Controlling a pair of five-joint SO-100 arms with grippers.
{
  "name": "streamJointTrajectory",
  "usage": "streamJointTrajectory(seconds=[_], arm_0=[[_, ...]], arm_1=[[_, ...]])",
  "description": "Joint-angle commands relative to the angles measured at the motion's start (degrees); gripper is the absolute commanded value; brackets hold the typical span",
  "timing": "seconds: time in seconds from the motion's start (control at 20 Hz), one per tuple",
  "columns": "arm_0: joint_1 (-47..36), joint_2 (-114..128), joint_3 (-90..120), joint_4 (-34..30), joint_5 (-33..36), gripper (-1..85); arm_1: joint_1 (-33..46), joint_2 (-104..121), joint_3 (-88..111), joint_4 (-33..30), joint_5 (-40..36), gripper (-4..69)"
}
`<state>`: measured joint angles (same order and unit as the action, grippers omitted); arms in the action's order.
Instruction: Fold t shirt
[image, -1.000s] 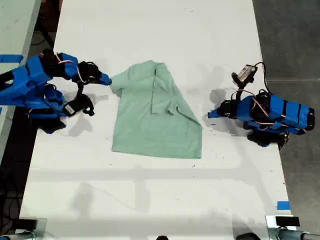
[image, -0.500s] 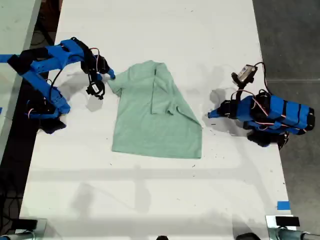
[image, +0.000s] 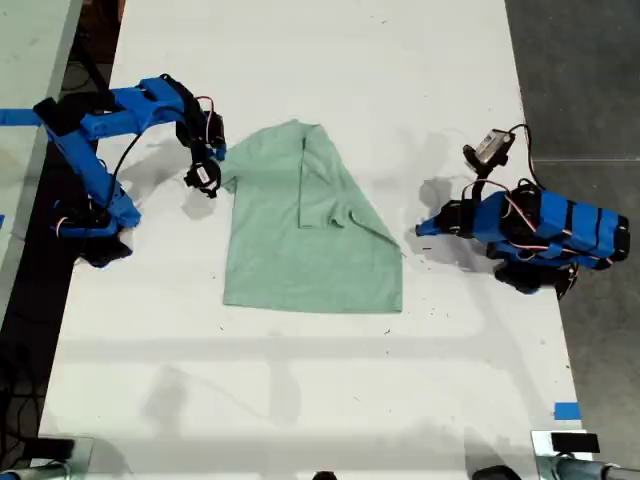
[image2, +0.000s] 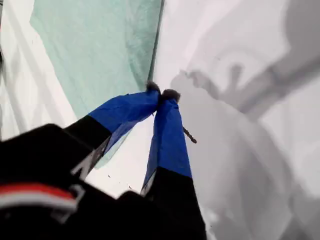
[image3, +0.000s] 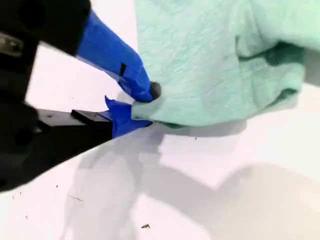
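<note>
Exterior view: one t shirt (image: 310, 230) lies on the white table (image: 300, 60), near the middle, pale mint green and wrinkled. One side is folded over onto the body, so a sleeve lies on top. Two blue arms stand at the table, one at each side of the shirt. My second tool (image: 218, 155) is at the exterior view's left and touches the shirt's upper edge there. My first tool (image: 420, 230) is at the exterior view's right, low over bare table, just beside the shirt but apart from it. Two bits of blue tape show: one (image: 566, 410) near the table's lower edge at the exterior view's right, one (image: 20, 116) on the surface at the exterior view's left.

First wrist view: my first tool (image2: 161, 94) has its two blue jaws closed tip to tip, with nothing between them. The t shirt (image2: 95, 45) lies beyond the tips.

Second wrist view: my second tool (image3: 145, 107) is pinched tight on the edge of the t shirt (image3: 215, 60), one jaw above the cloth and one below.
</note>
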<state>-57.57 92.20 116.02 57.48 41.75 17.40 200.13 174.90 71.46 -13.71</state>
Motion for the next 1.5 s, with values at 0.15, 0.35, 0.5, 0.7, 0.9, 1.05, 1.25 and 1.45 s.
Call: streamJointTrajectory(seconds=[0.15,0.35,0.5,0.7,0.9,1.05,1.25,1.45], arm_0=[[9.0,-0.1,-13.4,10.8,-5.4,-0.2],[20.1,-6.2,-36.2,22.1,-15.5,-0.2],[27.6,-14.5,-51.9,22.8,-23.9,-0.2],[33.2,-22.7,-60.6,17.0,-27.5,-0.2],[34.3,-22.0,-60.5,13.6,-28.0,8.4],[33.6,-17.0,-60.1,15.0,-26.2,6.3],[32.7,3.3,-52.2,20.2,-22.5,-0.1],[38.8,37.4,-14.9,7.5,-23.2,-0.2]], arm_1=[[-0.4,1.1,3.2,0.3,-0.1,2.2],[-0.4,1.1,3.2,0.3,-0.1,2.2],[-0.6,1.1,3.2,0.3,-0.1,2.2],[-0.7,1.1,3.2,0.3,0.0,2.2],[-0.7,1.1,3.2,0.3,0.0,2.2],[-0.7,1.1,3.2,0.3,0.0,2.2],[-0.7,1.1,3.2,0.3,0.0,2.2],[-0.7,1.1,3.2,0.3,0.0,2.2]])
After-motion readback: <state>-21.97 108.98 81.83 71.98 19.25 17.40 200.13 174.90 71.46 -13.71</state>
